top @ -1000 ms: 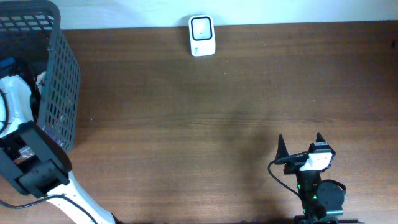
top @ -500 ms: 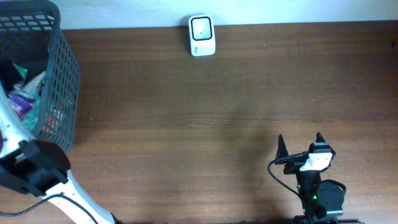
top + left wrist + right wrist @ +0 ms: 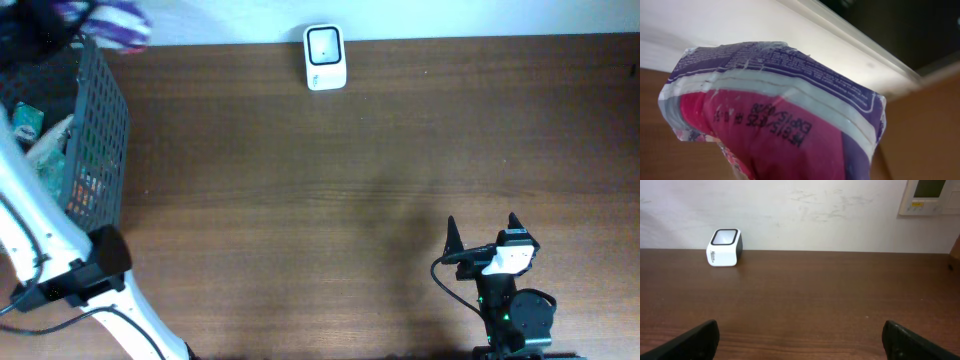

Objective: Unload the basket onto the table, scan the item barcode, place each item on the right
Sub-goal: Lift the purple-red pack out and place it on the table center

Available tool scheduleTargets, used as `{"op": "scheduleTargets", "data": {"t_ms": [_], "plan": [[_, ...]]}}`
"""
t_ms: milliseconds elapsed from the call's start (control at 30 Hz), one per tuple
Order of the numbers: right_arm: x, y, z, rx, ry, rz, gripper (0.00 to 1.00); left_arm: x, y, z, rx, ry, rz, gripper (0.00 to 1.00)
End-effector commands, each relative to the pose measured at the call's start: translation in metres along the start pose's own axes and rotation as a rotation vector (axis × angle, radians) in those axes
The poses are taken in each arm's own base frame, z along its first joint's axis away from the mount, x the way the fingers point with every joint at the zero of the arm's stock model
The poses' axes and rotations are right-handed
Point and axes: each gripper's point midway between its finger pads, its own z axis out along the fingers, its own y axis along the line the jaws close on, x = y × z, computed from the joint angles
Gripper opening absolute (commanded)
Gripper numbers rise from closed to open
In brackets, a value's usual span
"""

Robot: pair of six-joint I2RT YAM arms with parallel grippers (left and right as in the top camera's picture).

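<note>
Here we show the left hand (image 3: 62,22) closed on a purple and pink packet (image 3: 112,22), which hangs blurred in the overhead view above the far corner of the basket (image 3: 98,140), well apart from the scanner (image 3: 325,57). In the left wrist view the packet (image 3: 775,115) fills the lens and hides the fingers; we read a printed date code and fine print on the film, but no barcode. The right hand (image 3: 483,240) rests wide open and empty near the front edge of the surface (image 3: 330,200), and its camera sees the scanner (image 3: 724,247) off to the left by the back wall.

We judge the step in hand to be the carry to the scanner. To do it well, we would:
- move the packet across above the surface, clear of the basket rim;
- turn the wrist until the barcode face, wherever it lies, meets the dark window;
- hold the soft, creased film flat and steady, near the window but not touching it.
</note>
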Motion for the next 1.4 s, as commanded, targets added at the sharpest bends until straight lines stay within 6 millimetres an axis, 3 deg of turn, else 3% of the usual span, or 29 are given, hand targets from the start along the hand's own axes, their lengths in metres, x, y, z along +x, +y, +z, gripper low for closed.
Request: {"op": "scheduleTargets", "data": {"t_ms": [0,133,233,333,400,467,533,567,633,700,767,800,833,900,1000,1067,1133,1200,1300,1367], "plan": [[0.003,-0.002,0.000,0.011,0.004,0.004,0.99,0.032,-0.072,0.031,0.154,0.100,0.066,0.00],[0.003,-0.002,0.000,0.011,0.004,0.004,0.99,0.090,-0.091,0.089,-0.030,0.237,0.115,0.00],[0.003,-0.003,0.000,0.012,0.004,0.004,0.99,0.139,-0.074,0.126,-0.332,0.324,0.137,0.00],[0.003,-0.002,0.000,0.011,0.004,0.004,0.99,0.206,-0.057,0.161,-0.584,0.416,0.108,0.00],[0.003,-0.003,0.000,0.012,0.004,0.004,0.99,0.266,-0.058,0.209,-0.573,0.492,0.156,0.00],[0.003,-0.002,0.000,0.011,0.005,0.004,0.99,0.303,-0.053,0.234,-0.564,0.518,0.158,0.00],[0.004,-0.003,0.000,0.012,0.006,0.004,0.99,0.335,-0.046,0.249,-0.574,0.531,0.121,0.00],[0.004,-0.003,0.000,0.012,0.006,0.004,0.99,0.360,-0.041,0.257,-0.580,0.545,0.104,0.00],[0.004,-0.002,0.000,0.011,0.006,0.004,0.99,0.386,-0.038,0.267,-0.562,0.558,0.126,0.01],[0.004,-0.003,0.000,0.012,0.006,0.004,0.99,0.403,-0.040,0.273,-0.542,0.564,0.144,0.12],[0.004,-0.002,0.000,0.011,0.006,0.004,0.99,0.408,-0.046,0.275,-0.528,0.565,0.155,0.43],[0.004,-0.002,0.000,0.011,0.006,0.004,0.99,0.408,-0.048,0.275,-0.522,0.561,0.157,0.73],[0.004,-0.003,0.000,0.012,0.006,0.004,0.99,0.406,-0.052,0.276,-0.510,0.559,0.156,0.89],[0.004,-0.002,0.000,0.011,0.006,0.004,0.99,0.390,-0.070,0.276,-0.438,0.555,0.164,0.95],[0.004,-0.003,0.000,0.012,0.006,0.004,0.99,0.329,-0.105,0.258,-0.354,0.460,0.155,0.96],[0.004,-0.003,0.000,0.012,0.006,0.004,0.99,0.266,-0.128,0.225,-0.309,0.350,0.156,0.96],[0.004,-0.003,0.000,0.012,0.006,0.004,0.99,0.210,-0.134,0.185,-0.286,0.253,0.214,0.96],[0.004,-0.003,0.000,0.012,0.006,0.004,0.99,0.159,-0.123,0.142,-0.323,0.144,0.277,0.98],[0.004,-0.002,0.000,0.011,0.006,0.004,0.99,0.064,-0.054,0.033,-0.639,-0.147,0.230,0.99],[0.004,-0.002,0.000,0.011,0.006,0.004,0.99,0.033,-0.013,-0.021,-0.777,-0.252,0.161,0.99]]}}
